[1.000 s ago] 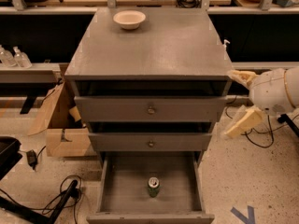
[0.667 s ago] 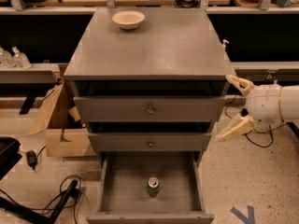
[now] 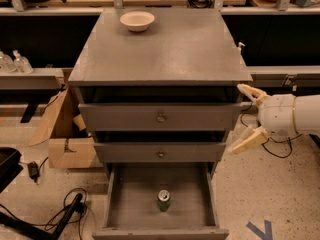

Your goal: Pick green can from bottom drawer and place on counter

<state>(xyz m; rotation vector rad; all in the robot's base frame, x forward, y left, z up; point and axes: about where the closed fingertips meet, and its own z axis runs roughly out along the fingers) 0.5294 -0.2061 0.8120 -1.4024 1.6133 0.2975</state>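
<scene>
The green can (image 3: 163,200) stands upright on the floor of the open bottom drawer (image 3: 125,204), near its middle. The counter (image 3: 165,49) is the flat grey top of the cabinet. My gripper (image 3: 246,118) is at the right side of the cabinet, level with the two upper drawers. Its two cream fingers (image 3: 249,140) are spread wide apart and hold nothing. It is well above and to the right of the can.
A cream bowl (image 3: 137,20) sits at the back left of the counter. The two upper drawers with round knobs (image 3: 160,118) are slightly pulled out. A cardboard box (image 3: 65,134) and cables (image 3: 60,209) lie on the floor to the left. Blue tape (image 3: 260,230) marks the floor at the right.
My gripper has moved left and down, closer to the cabinet's right side. The can and drawers have not moved.
</scene>
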